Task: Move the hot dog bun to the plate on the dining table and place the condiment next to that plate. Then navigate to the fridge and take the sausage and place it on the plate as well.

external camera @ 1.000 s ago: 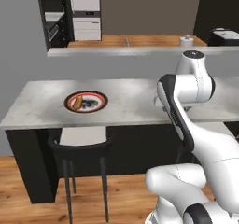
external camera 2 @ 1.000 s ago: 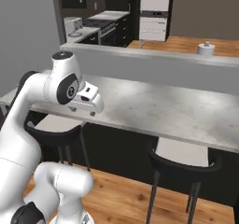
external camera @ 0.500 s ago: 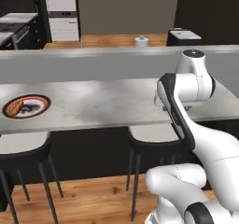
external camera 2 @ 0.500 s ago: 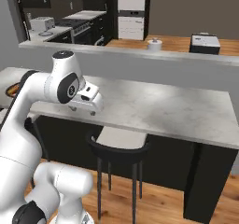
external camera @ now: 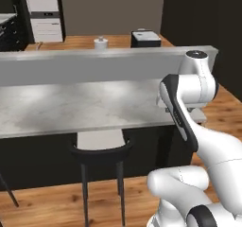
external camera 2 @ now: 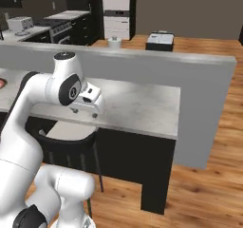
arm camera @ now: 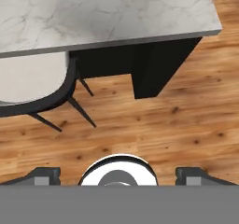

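The dining table (external camera: 71,108) (external camera 2: 137,103) is a long white-grey marble slab on a dark base, and its right end is in front of me. My gripper (external camera 2: 84,112) hangs over the floor, short of the table's near edge, pointing down. In the hand view my gripper (arm camera: 119,174) is open, with its fingertips (arm camera: 44,174) wide apart and nothing between them, above the wooden floor. A red sliver at the far left edge looks like the plate (external camera 2: 1,83). The hot dog bun, condiment and sausage are out of view.
A black stool with a pale seat (external camera: 101,143) (external camera 2: 66,132) (arm camera: 28,83) is tucked under the table. A raised grey ledge (external camera: 94,63) runs behind the marble. Beyond it, a white bin (external camera: 100,43) and a black box (external camera: 145,38) stand on the wooden floor. Wooden floor lies to the right.
The whole picture has slid left, so the camera has travelled right along the table. The plate has left the left base view. The arm's pose and the open gripper are unchanged.
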### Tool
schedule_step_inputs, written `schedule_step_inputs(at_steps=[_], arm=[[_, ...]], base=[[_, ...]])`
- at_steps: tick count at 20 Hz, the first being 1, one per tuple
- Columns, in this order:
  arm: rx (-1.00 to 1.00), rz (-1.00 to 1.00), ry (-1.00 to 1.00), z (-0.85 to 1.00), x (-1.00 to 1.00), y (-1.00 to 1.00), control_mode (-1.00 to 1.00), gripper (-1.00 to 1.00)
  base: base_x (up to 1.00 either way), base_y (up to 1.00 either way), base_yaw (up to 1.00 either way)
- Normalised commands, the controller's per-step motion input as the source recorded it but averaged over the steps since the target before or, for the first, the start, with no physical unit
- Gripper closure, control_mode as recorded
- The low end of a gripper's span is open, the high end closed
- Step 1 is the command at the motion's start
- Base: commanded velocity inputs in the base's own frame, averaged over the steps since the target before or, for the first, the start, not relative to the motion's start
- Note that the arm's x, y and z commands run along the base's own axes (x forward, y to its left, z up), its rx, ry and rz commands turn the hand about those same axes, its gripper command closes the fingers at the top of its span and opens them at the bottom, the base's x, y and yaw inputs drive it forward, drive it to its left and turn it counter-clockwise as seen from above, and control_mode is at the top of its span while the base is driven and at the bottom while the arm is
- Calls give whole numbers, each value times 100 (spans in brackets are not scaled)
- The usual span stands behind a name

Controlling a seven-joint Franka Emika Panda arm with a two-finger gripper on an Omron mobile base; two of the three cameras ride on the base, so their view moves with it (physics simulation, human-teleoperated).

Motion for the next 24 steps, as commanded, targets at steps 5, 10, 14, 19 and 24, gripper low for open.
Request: schedule_step_inputs(at_steps=[5,10,14,19,24], arm=[[0,0,0,0,0,0,100,-100],[0,0,0,0,0,0,100,-100],[0,0,0,0,0,0,100,-100],[0,0,0,0,0,0,100,-100],[0,0,0,0,0,0,100,-100]], base=[[16,-100,0],[28,-100,0],[49,-100,0],[76,-100,6],[94,-100,16]])
